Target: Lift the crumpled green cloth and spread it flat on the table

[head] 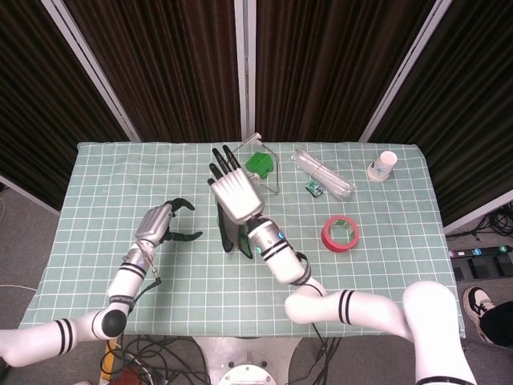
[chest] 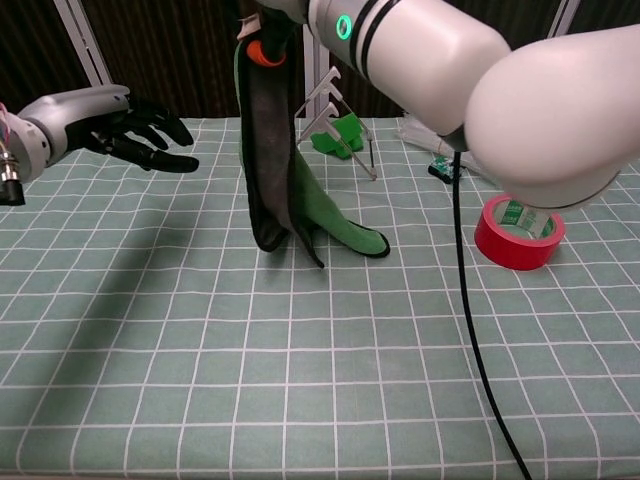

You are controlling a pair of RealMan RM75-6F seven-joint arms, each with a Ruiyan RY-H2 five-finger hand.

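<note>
Above table, green cloth (chest: 272, 170) hanging lengthwise, dark-backed

A crumpled green cloth with a dark grey underside (chest: 272, 170) hangs vertically from the frame's top edge, its lower end resting on the green checked tablecloth (chest: 200, 340). The left hand (chest: 120, 125) hovers beside it, fingers spread. A red tape roll (chest: 518, 232) lies right.

- Green cloth (chest: 275, 160) hangs mid-tabletop (chest: 150, 330) from the right robot hand (head: 234, 192), its bottom end touching down, so it blocks the middle.
- Left robot hand (chest: 135, 128) hovers spread open just left of it, small gap between.
- Wire stand (chest: 335, 125) is right behind the cloth.
- Red tape roll (chest: 518, 232) sits off right, well apart.
- Near side of the tabletop is bare grid.
</note>
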